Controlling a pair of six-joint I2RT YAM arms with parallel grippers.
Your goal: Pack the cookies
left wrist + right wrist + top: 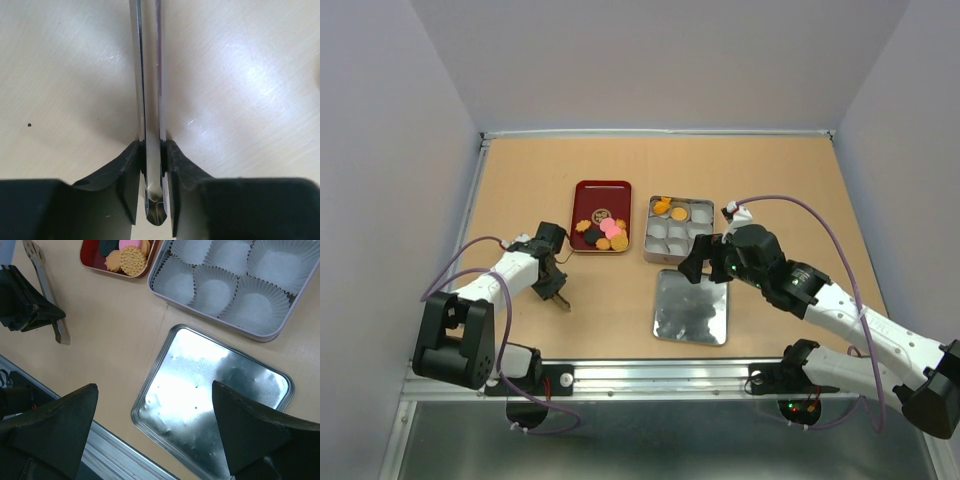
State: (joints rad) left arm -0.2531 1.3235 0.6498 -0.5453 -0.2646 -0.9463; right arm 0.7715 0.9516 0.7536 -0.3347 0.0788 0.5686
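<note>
Seen from above, most of the cookies (603,232) lie heaped in a red tray (590,192) at the middle of the tabletop (520,180). Two orange ones already sit in back cups of the tin (646,240) just to its right, and the tin's lid (691,307) lies in front of it. The left hand (554,288) is low over bare wood near the tray, pinching a pair of tongs (561,301), while the right hand (703,268) hovers between tin and lid. The left wrist view shows the black fingers (129,172) pressed against both metal blades of the tongs (150,90), with no cookie in sight (only pale wood beyond). In the right wrist view, that hand's fingers (55,425) are spread wide above the lid (210,390), gripping nothing, and the paper cups (215,290) in view are empty. Packing appears barely begun: two cookies are placed, the heap is yet to be moved cup by cup, and the lid presumably goes on last.
</note>
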